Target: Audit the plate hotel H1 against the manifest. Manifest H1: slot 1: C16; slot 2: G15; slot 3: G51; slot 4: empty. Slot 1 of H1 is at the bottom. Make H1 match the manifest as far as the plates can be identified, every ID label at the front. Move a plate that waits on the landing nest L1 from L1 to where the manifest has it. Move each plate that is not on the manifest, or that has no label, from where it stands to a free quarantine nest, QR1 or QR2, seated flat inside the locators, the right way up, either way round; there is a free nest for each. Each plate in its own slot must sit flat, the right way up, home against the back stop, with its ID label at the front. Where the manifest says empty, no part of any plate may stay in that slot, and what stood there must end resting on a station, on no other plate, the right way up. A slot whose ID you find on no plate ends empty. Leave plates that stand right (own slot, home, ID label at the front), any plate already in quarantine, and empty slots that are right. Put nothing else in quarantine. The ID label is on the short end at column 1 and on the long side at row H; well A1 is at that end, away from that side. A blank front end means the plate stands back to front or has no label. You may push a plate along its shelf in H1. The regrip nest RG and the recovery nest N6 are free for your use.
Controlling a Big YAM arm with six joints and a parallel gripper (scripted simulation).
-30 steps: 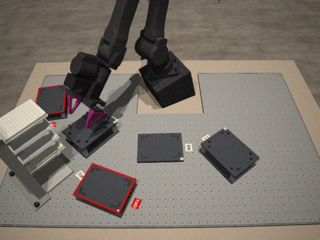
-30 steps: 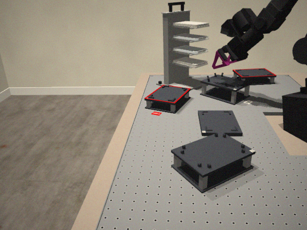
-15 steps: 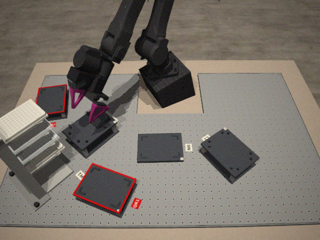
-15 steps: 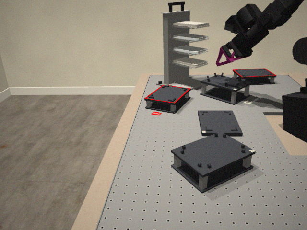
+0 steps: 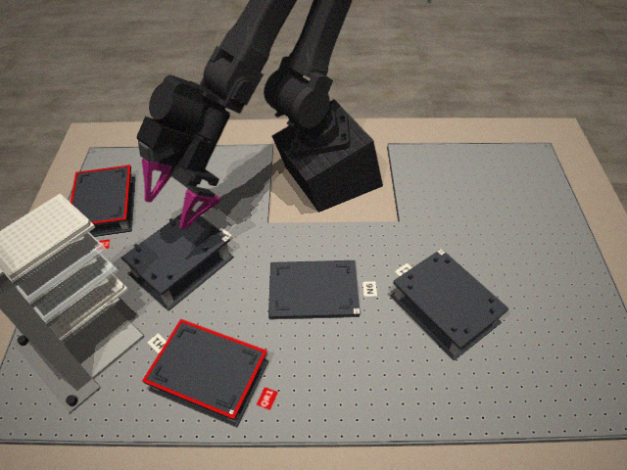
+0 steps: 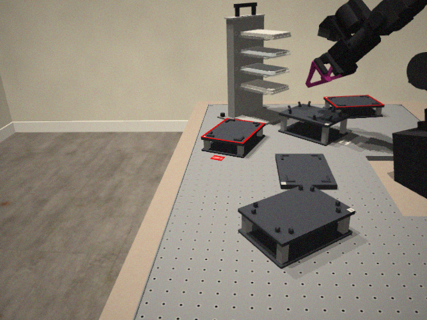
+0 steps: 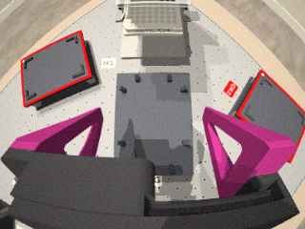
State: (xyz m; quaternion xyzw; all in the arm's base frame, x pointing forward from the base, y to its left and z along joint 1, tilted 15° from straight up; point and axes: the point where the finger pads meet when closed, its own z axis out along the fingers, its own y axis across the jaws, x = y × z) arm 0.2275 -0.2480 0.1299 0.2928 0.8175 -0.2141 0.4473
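Note:
The plate hotel H1 (image 5: 55,267) stands at the table's left edge, also in the exterior view (image 6: 245,65) and at the top of the wrist view (image 7: 152,0). Each of its four shelves holds a plate; the top plate (image 6: 265,33) is white and the three below look darker. Their front labels are too small to read. My gripper (image 5: 174,194) is open and empty. It hangs above the empty regrip nest (image 5: 176,255), facing the hotel from a distance. The wrist view shows both magenta fingers spread wide over that nest (image 7: 154,121).
The red-framed quarantine nests QR1 (image 5: 205,366) and QR2 (image 5: 101,194) are empty. The flat N6 nest (image 5: 313,288) and the raised landing nest (image 5: 448,304) are empty too. The arm's black base block (image 5: 329,157) stands at the back centre.

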